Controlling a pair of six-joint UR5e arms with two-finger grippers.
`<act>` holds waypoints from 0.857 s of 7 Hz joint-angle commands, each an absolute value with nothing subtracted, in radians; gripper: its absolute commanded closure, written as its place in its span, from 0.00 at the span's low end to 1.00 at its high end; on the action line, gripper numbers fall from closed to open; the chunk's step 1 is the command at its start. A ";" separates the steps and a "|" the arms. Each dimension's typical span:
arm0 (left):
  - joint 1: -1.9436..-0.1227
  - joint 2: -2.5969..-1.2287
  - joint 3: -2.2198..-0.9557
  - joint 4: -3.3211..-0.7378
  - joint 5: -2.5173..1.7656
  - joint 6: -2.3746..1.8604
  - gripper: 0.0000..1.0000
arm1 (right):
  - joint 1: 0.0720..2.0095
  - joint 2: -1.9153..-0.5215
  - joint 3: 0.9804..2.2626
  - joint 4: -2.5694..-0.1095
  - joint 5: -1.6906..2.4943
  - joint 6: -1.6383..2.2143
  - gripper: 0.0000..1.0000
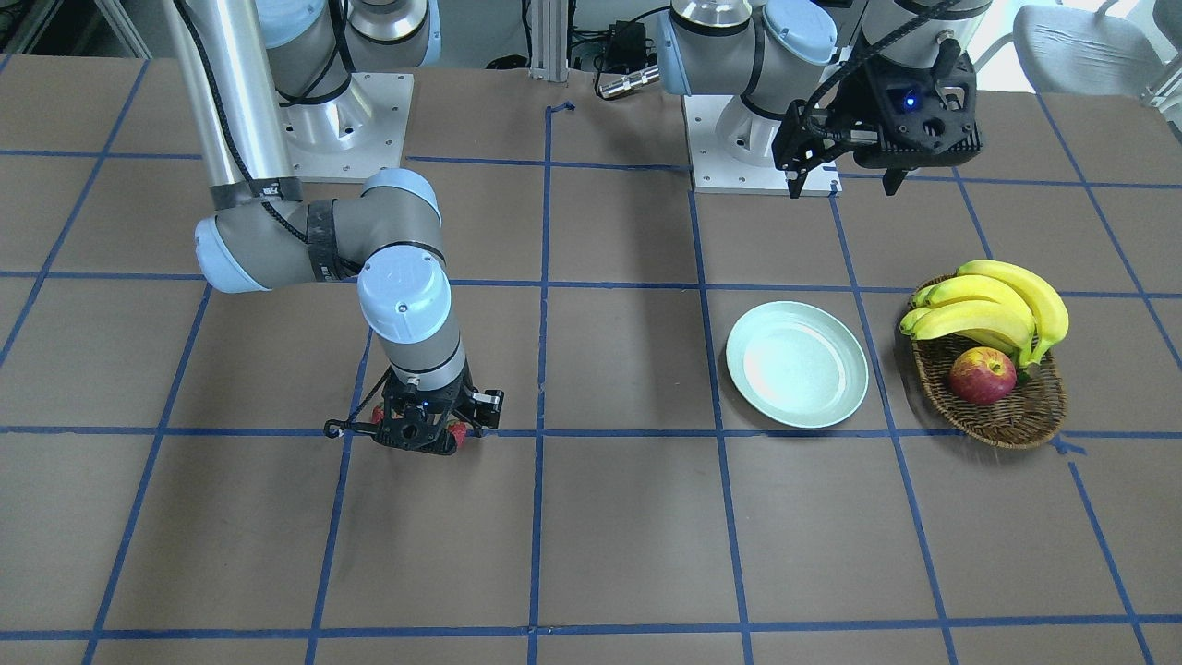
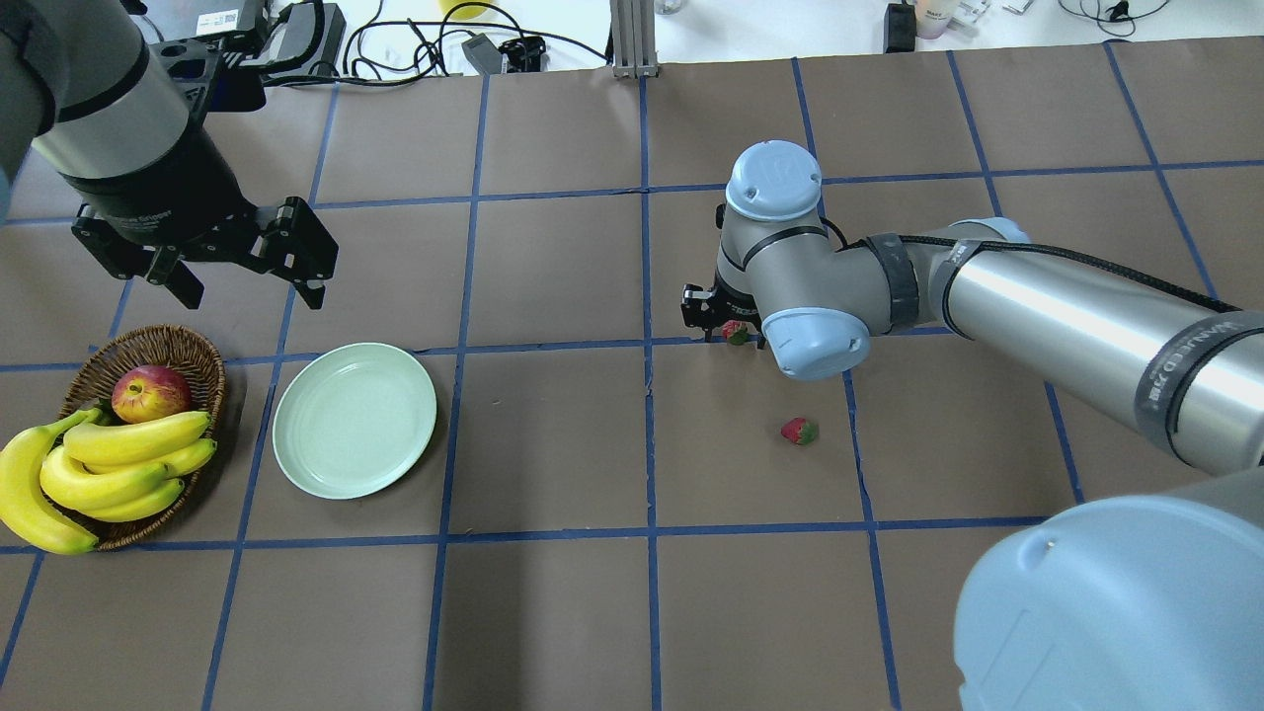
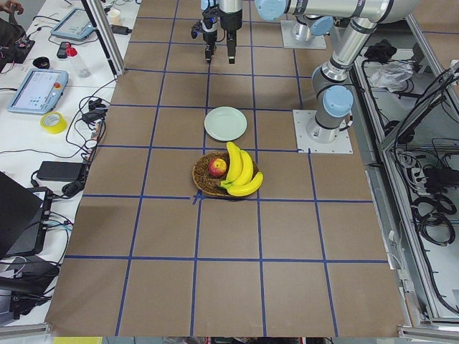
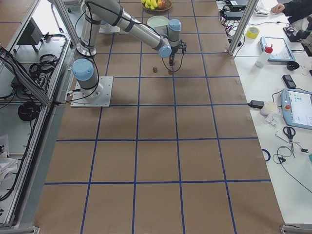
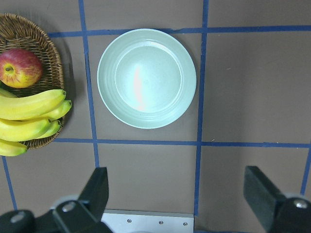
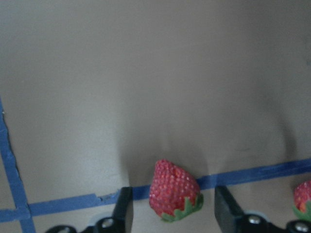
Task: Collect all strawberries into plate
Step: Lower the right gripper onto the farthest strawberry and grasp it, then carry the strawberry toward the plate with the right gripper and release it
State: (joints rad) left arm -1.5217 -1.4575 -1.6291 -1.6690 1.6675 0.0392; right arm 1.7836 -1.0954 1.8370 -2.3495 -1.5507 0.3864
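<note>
Red strawberry (image 6: 172, 187), lower centre, sits between spread right claw (image 6: 173, 200) (not pinching yet): centre, shut gently w/o crushing.

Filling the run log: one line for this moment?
right gripper open astride strawberry | left gripper open, raised | plate empty

My table (image 2: 553, 612) is brown, and blue tape lines (image 2: 647, 444) cut it into big squares. On my left side sits an oval brown basket (image 2: 197, 360). A bunch of yellow bananas (image 2: 128, 437) lies in it and sticks out over the rim. A red and yellow apple (image 2: 150, 392) lies in the basket too, right beside the bananas. Off the table, on a white top, I see a roll of yellow tape (image 3: 51, 129) and a pair of scissors (image 4: 288, 132).
</note>
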 commanded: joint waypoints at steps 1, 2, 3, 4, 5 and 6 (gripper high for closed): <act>-1.522 -1.457 -1.629 -1.669 1.667 0.040 0.00 | 1.783 -1.095 1.833 -2.349 -1.549 0.387 0.91; -1.522 -1.457 -1.629 -1.669 1.667 0.040 0.00 | 1.782 -1.104 1.826 -2.345 -1.549 0.390 0.92; -1.522 -1.457 -1.629 -1.669 1.667 0.040 0.00 | 1.784 -1.121 1.824 -2.341 -1.546 0.418 0.91; -1.522 -1.457 -1.629 -1.669 1.667 0.040 0.00 | 1.807 -1.167 1.825 -2.336 -1.446 0.505 0.91; -1.522 -1.457 -1.629 -1.669 1.667 0.040 0.00 | 1.880 -1.172 1.827 -2.335 -1.419 0.538 0.93; -1.522 -1.457 -1.629 -1.669 1.667 0.040 0.00 | 1.951 -1.164 1.824 -2.338 -1.408 0.608 0.93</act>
